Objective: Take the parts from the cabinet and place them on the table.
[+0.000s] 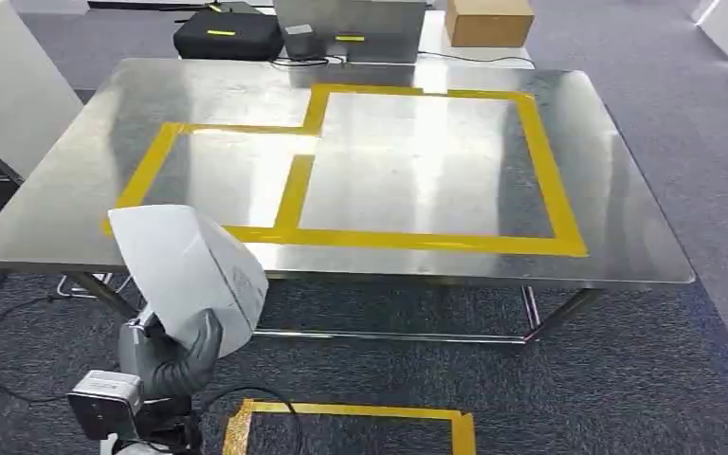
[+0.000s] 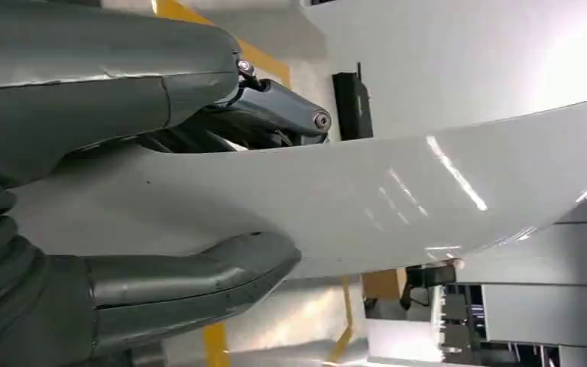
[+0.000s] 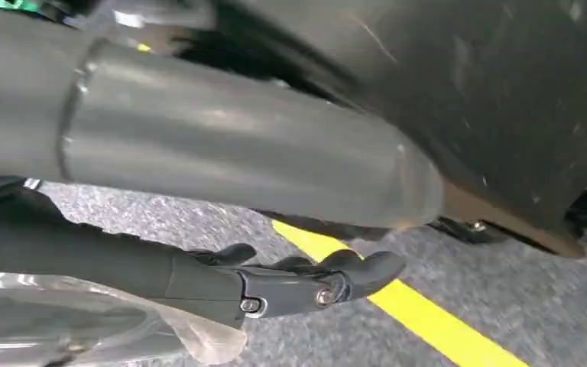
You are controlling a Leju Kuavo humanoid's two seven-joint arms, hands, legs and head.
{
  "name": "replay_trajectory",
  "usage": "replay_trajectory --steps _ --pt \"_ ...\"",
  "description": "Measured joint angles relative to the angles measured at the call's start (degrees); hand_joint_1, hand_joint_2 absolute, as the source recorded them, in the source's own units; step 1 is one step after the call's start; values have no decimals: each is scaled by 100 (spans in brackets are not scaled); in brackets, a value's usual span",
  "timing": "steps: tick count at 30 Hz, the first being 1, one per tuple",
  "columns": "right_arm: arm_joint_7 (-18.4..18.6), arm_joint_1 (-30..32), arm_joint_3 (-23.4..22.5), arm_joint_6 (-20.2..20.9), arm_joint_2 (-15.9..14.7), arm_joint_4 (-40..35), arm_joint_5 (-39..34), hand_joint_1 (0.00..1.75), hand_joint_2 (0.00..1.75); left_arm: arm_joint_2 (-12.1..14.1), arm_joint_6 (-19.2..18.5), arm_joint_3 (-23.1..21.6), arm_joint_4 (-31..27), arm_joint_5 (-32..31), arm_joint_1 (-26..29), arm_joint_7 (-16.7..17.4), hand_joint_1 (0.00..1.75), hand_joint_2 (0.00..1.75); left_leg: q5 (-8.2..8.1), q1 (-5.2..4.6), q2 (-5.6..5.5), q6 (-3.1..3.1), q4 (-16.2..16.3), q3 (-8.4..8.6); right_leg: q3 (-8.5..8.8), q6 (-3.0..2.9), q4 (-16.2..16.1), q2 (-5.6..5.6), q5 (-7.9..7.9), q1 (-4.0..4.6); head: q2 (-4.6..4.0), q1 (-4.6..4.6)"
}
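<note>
While the left hand (image 1: 175, 355) grips the white curved panel (image 1: 194, 265) just short of the surface's (image 1: 417, 171) near-left corner, carry step underway; next, reach forward, set down inside yellow tape (image 1: 417, 239). Right hand (image 3: 290, 283) hangs, fingers extended, empty.

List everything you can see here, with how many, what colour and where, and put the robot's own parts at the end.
Table: one, shiny steel, ahead of the robot.
Tape outline: two joined rectangles, yellow, on the tabletop.
Floor tape: one outline, yellow, on the grey carpet near the robot.
Black case: one, black with a yellow label, beyond the table's far edge.
Cardboard box: one, brown, beyond the far edge.
Metal box: one, grey, between the case and the carton.
Cables: black, on the carpet at left.
White part: one, curved sheet, glossy, held up before the table's near left corner.
Left hand: grey, grips the white part.
Right hand: dark grey, fingers extended, above the carpet.
</note>
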Motion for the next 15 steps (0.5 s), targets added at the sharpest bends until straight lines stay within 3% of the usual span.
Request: replay_trajectory --steps 2,3,4,5,7,8,10,11,12,15 --pt "0 3 0 0 0 0 0 0 0 0 0 0 0 0 2 0 175 175 -80 0 -3 4 0 60 -456 39 457 -3 -433 -13 0 -2" --pt "0 10 0 0 0 0 0 0 0 0 0 0 0 -2 1 0 175 175 -117 2 -11 3 1 112 -550 47 432 -6 -480 -15 0 18" --pt "0 22 0 4 -2 -2 4 0 0 2 11 0 0 -17 1 2 175 175 -168 5 -20 -6 1 180 -552 42 218 -9 -345 -17 0 22" --pt "-2 24 0 7 -4 0 11 0 0 2 29 2 0 -66 -1 11 175 175 -221 9 -23 -22 1 254 -469 28 -170 -11 -39 -17 0 18" --pt "-9 38 -4 30 -4 2 15 0 0 11 116 -2 2 -305 -16 63 175 175 -325 9 -21 -73 -7 328 -282 -17 -1017 -33 847 -15 0 31" --pt "-9 32 -7 39 -4 2 22 0 0 26 180 -2 11 -460 -30 94 175 175 -361 -13 -27 -112 10 383 -308 -60 -1040 -36 695 11 0 24" --pt "-9 24 -20 61 -4 2 39 0 0 50 297 -2 11 -817 -70 120 175 175 -358 -14 -29 -171 -35 393 -221 -150 -1077 -20 825 24 0 33" --pt "-7 43 -24 79 -4 2 46 0 0 89 364 0 11 -993 -83 123 175 175 -326 -23 -28 -103 -12 378 -209 -76 -1102 -17 892 4 0 33" --pt "-7 51 -28 87 -4 2 55 0 0 118 435 4 11 -1159 -119 151 175 175 -322 -25 -27 -67 -20 376 -202 -79 -1115 -6 889 5 0 26" --pt "-9 15 -28 122 -4 2 103 0 0 262 698 79 9 -1949 -335 424 175 175 -326 -31 -26 -53 -97 439 -183 -145 -1118 8 830 7 0 27"
